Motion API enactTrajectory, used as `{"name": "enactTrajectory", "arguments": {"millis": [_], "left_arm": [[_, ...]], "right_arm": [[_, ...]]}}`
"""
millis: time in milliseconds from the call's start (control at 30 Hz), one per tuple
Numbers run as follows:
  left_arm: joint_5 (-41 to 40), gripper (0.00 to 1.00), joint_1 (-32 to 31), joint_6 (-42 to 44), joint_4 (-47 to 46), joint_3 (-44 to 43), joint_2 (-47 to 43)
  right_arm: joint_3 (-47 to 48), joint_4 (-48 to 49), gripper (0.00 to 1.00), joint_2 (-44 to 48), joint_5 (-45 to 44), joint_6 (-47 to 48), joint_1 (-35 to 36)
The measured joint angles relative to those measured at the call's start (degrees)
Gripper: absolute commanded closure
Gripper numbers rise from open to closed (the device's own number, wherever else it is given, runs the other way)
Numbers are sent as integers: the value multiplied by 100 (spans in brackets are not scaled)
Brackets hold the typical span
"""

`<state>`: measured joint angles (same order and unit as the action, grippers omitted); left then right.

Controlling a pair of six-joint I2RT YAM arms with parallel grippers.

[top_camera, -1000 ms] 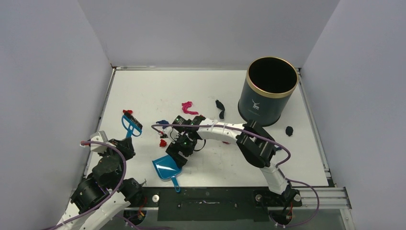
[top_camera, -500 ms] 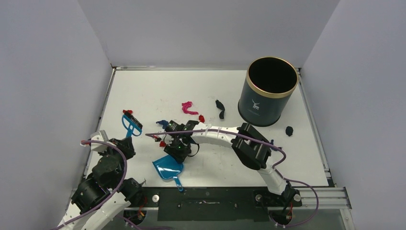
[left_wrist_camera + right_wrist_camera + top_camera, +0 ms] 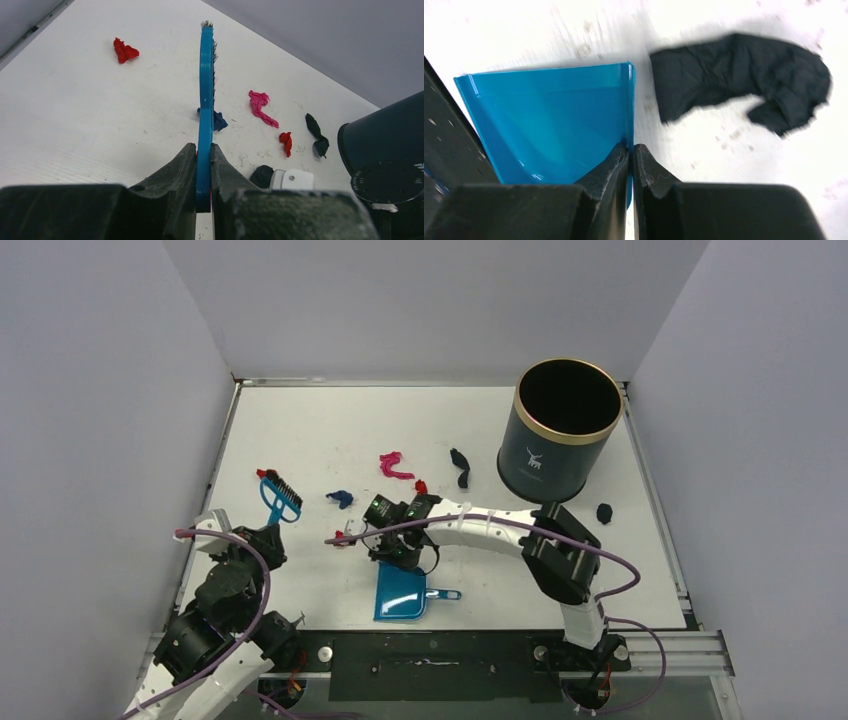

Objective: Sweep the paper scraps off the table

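Left pincer (image 3: 204, 165) clamped on brush (image 3: 205, 75) handle, long axis pointing up the worktop (image 3: 300, 430); right pincer (image 3: 630, 149) clamped on dustpan (image 3: 549, 120) wall; paper scraps (image 3: 393, 464) scattered beyond both, dark blue scrap (image 3: 218, 121) just right of bristles, left arm nearer.

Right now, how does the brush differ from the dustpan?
The brush is narrow with black bristles; the dustpan is a wide open scoop. The left tool clamps the brush by its handle; the right tool pinches the dustpan's side wall. The brush is over the left of the table, the dustpan near its front edge. Both are blue plastic.
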<state>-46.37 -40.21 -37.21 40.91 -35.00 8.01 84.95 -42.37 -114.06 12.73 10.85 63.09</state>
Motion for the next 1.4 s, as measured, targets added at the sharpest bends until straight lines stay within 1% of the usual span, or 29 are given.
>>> {"name": "enactTrajectory", "arguments": {"millis": [33, 67, 133, 167, 300, 400, 500, 567, 600, 767, 867, 967, 1067, 1200, 1400], "left_arm": [[26, 100, 4, 17, -28, 2, 0], [52, 100, 11, 31, -57, 2, 0], [98, 100, 20, 46, -98, 4, 2], [131, 100, 24, 55, -118, 4, 7], [249, 100, 35, 105, -184, 28, 59], [350, 100, 55, 151, -203, 66, 105], [402, 100, 57, 175, -214, 76, 107], [428, 100, 57, 181, -216, 81, 101], [446, 100, 57, 188, -221, 85, 94], [496, 100, 57, 192, -243, 101, 35], [525, 100, 57, 195, -260, 101, 44], [542, 100, 57, 197, -264, 101, 101], [577, 100, 57, 199, -269, 101, 173], [616, 100, 57, 208, -302, 101, 269], [660, 100, 96, 234, -365, 101, 433]], "right_arm": [[-98, -2, 94, 125, -68, 83, -15], [-234, -9, 91, 295, -153, 197, -59], [-400, -15, 78, 533, -203, 341, -212], [-459, -15, 74, 619, -175, 391, -326], [-599, 37, 66, 758, 157, 568, -949], [-927, 131, 60, 905, 341, 686, -1344], [-1355, 127, 48, 1237, 498, 785, -1469], [-1657, 162, 41, 1604, 612, 831, -1513], [-1829, 190, 39, 1864, 684, 883, -1534], [-2586, 345, 34, 3346, 935, 1381, -1910], [-3180, 498, 31, 3926, 999, 1733, -2111], [-3659, 503, 25, 4124, 1075, 1958, -2105], [-3965, 590, 21, 4275, 1073, 2072, -2100], [-4183, 822, 19, 4529, 1108, 2153, -2100], [-4559, 1423, 19, 4612, 1287, 2107, -2059]]}}
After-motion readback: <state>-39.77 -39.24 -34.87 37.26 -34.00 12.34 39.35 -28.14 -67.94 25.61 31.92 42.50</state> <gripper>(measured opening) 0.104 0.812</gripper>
